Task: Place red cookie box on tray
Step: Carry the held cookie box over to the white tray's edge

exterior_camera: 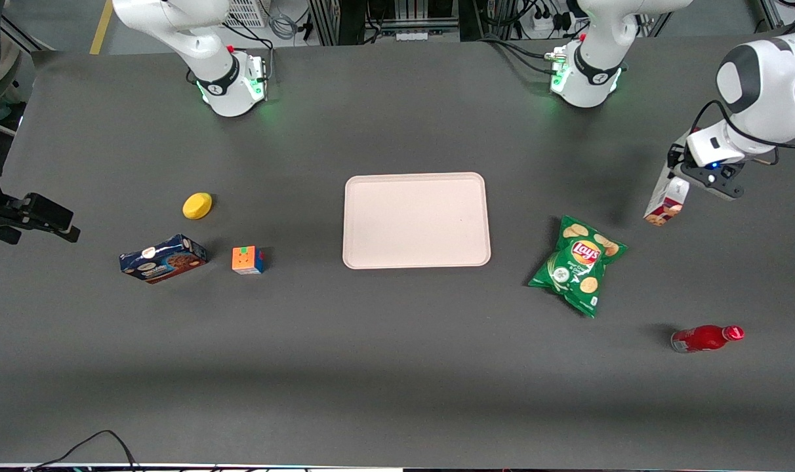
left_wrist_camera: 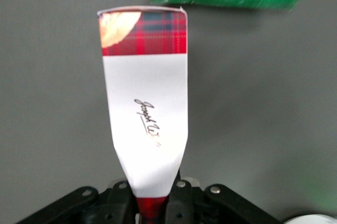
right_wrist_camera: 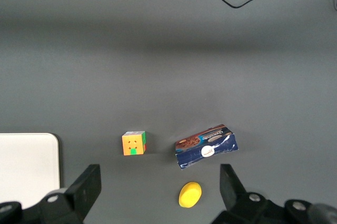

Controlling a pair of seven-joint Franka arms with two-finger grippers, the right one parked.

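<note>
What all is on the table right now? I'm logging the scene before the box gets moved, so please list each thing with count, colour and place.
red cookie box: 1, dark-red plaid with white label, held off the table at the working arm's end
tray: 1, pale pink-beige, mid-table, nothing on it
chip bag: 1, green, between tray and cookie box
red bottle: 1, red, lying nearer the front camera than the chip bag
blue cookie box: 1, dark blue, toward the parked arm's end
puzzle cube: 1, multicoloured, beside the blue cookie box
yellow object: 1, yellow, farther from the front camera than the cube
claw: 1, black, shut on the red cookie box's middle
</note>
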